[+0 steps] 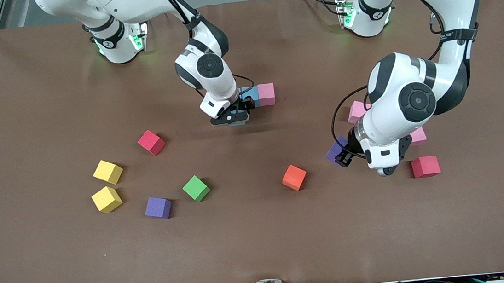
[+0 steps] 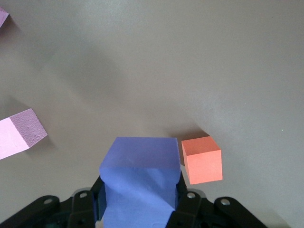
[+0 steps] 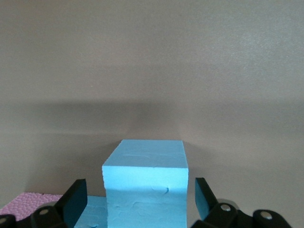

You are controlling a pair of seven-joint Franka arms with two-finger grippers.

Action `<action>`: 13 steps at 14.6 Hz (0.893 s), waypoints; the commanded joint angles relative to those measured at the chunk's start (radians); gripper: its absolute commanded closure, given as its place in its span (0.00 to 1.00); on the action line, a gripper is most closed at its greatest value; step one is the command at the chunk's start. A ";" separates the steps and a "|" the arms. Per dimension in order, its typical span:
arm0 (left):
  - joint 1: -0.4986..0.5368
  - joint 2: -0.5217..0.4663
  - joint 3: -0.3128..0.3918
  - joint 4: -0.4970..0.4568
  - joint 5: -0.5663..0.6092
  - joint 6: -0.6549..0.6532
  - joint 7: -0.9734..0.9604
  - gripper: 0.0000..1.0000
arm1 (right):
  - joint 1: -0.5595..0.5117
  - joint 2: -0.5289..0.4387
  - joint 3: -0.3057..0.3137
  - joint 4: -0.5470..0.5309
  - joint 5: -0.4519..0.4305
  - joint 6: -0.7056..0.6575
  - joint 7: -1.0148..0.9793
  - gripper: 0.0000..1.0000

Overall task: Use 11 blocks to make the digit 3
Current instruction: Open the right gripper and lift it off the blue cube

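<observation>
Right claw (image 3: 137, 199) gapes around the light blue block (image 3: 145, 183); left claw (image 2: 137, 204) grips the purple block (image 2: 140, 178).

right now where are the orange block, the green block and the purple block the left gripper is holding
orange block (image 1: 294, 176), front view, top face
green block (image 1: 196, 188), front view, top face
purple block (image 2: 140, 183), left wrist view, front face between the left gripper's fingers

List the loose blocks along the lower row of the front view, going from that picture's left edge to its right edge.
Lower yellow block → purple block → green block → orange block → red block.
</observation>
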 commanded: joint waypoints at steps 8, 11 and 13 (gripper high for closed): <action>0.006 -0.005 0.004 0.010 -0.020 -0.017 0.004 0.96 | -0.169 -0.130 -0.006 0.105 -0.008 -0.276 0.019 0.00; 0.011 -0.005 0.002 0.015 -0.020 -0.015 0.001 0.96 | -0.300 -0.130 -0.006 0.127 -0.011 -0.274 0.010 0.00; 0.009 -0.005 0.004 0.014 -0.022 -0.017 0.005 0.96 | -0.358 -0.130 -0.006 0.128 -0.015 -0.271 0.008 0.00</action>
